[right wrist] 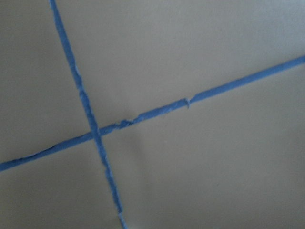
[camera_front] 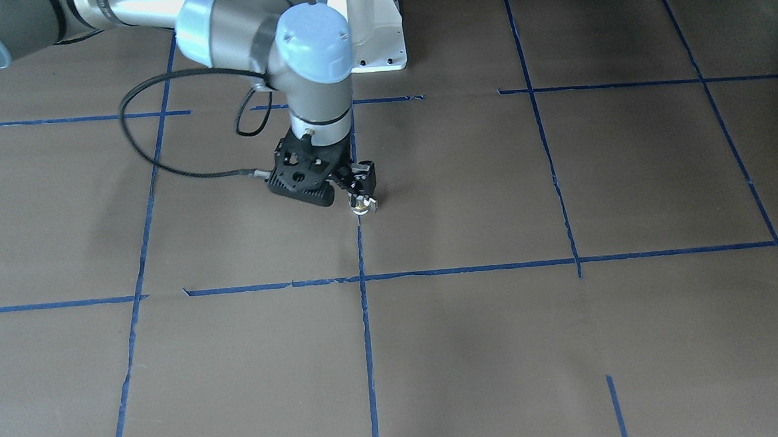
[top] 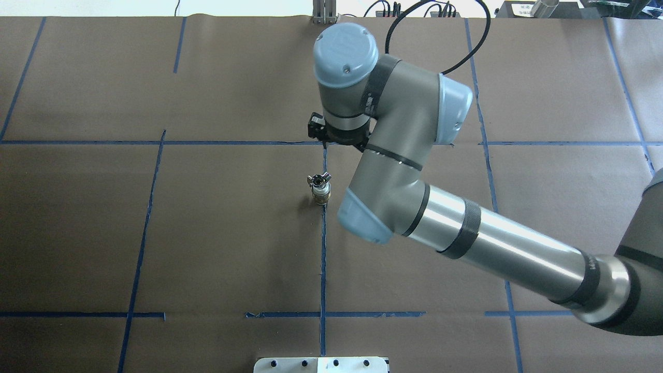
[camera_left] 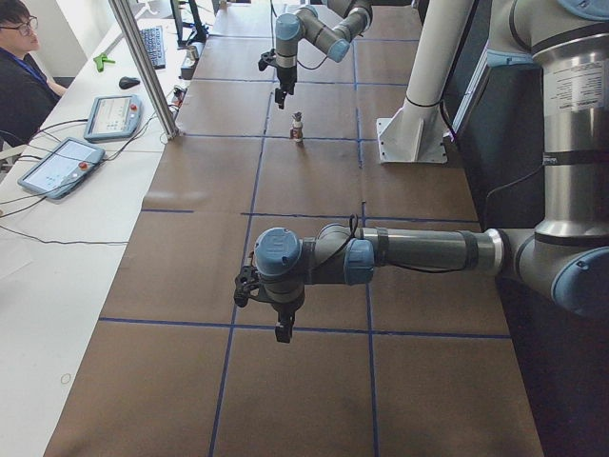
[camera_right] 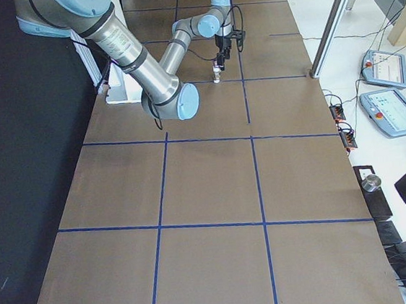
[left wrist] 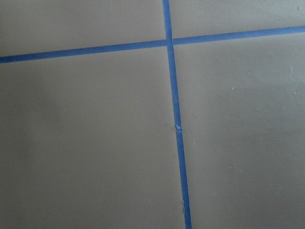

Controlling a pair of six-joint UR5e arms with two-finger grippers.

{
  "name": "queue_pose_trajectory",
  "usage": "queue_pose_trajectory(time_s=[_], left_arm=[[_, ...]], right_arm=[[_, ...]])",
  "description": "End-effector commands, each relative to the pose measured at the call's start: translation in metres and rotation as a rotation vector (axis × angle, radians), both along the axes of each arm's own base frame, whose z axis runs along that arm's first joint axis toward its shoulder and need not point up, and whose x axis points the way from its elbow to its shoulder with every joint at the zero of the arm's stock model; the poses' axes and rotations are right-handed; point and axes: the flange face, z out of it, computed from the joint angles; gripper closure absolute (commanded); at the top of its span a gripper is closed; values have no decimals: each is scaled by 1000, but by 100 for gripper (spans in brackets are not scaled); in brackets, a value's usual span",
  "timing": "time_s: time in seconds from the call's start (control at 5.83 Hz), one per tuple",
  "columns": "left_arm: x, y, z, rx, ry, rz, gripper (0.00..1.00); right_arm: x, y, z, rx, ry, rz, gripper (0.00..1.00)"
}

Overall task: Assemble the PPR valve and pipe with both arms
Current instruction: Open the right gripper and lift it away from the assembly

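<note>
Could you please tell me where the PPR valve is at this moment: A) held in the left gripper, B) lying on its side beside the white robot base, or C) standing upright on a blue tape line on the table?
C: the overhead view shows the PPR valve standing upright on the blue tape line with the pipe on top, while the left gripper hangs over a different part of the table.

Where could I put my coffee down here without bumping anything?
Overhead, the brown squares left of the centre tape line are bare. Crowded: around the PPR valve and pipe under the right gripper, and the right side, which the right arm overhangs.
</note>
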Motion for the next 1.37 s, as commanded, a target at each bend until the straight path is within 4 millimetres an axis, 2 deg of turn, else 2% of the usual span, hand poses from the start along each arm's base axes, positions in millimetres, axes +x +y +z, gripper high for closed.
queue_pose_trajectory(time_s=[0.0, 0.17, 0.34, 0.51, 0.69, 0.86, 1.03, 1.2], left_arm=[[0, 3, 8, -6, 4, 8, 0], [0, 1, 8, 37, 3, 3, 0], [0, 11, 19, 4, -2, 3, 0], [1, 14, 23, 5, 5, 4, 0], [1, 14, 24, 4, -5, 8, 0], [1, 17, 26, -2, -4, 8, 0], [1, 16, 25, 2, -4, 7, 0], [2, 15, 25, 2, -4, 9, 0]], right_arm=[[83, -65, 57, 66, 28, -100, 0], [138, -93, 86, 48, -14, -150, 0], [209, -118, 142, 101, -2, -229, 0], [276, -123, 213, 152, 26, -325, 0], [328, -118, 272, 204, 36, -434, 0], [387, -96, 337, 225, 7, -464, 0], [431, -61, 403, 260, -7, -465, 0], [472, -16, 463, 268, -3, -423, 0]])
